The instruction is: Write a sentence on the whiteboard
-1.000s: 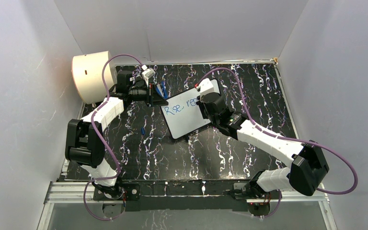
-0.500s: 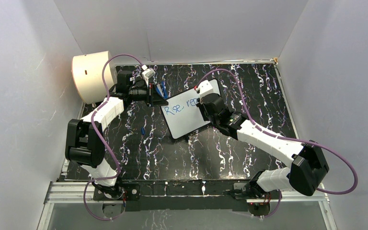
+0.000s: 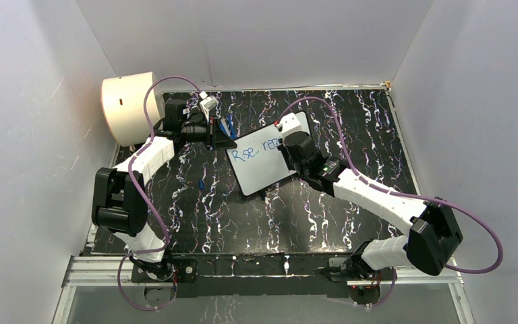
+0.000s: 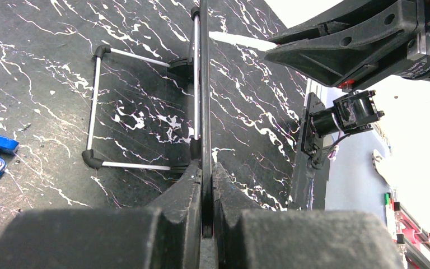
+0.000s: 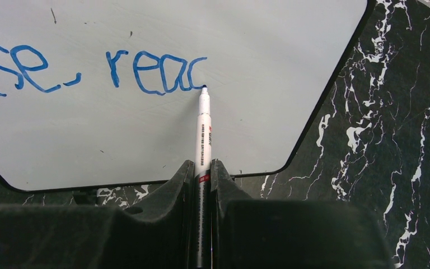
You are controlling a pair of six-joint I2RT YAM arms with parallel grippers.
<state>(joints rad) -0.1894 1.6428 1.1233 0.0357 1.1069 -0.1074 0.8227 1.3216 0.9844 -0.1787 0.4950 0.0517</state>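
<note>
Since a second ago the right gripper (image 5: 202, 168) has crept slightly along the top line; the blue handwritten lettering (image 5: 157, 75) now ends "reac". It is closed tight on a slim white marker pen (image 5: 203, 126), whose tip touches the flat white black-rimmed whiteboard (image 5: 257, 67) (propped tilted on the black marbled tabletop (image 3: 357, 121)). The left gripper (image 4: 207, 171) pinches the board's edge. Blank room remains rightward before the rim, and below.

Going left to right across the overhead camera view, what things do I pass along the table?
Cream drum → left gripper, clamped on the board's edge → whiteboard → right arm's elbow.
</note>
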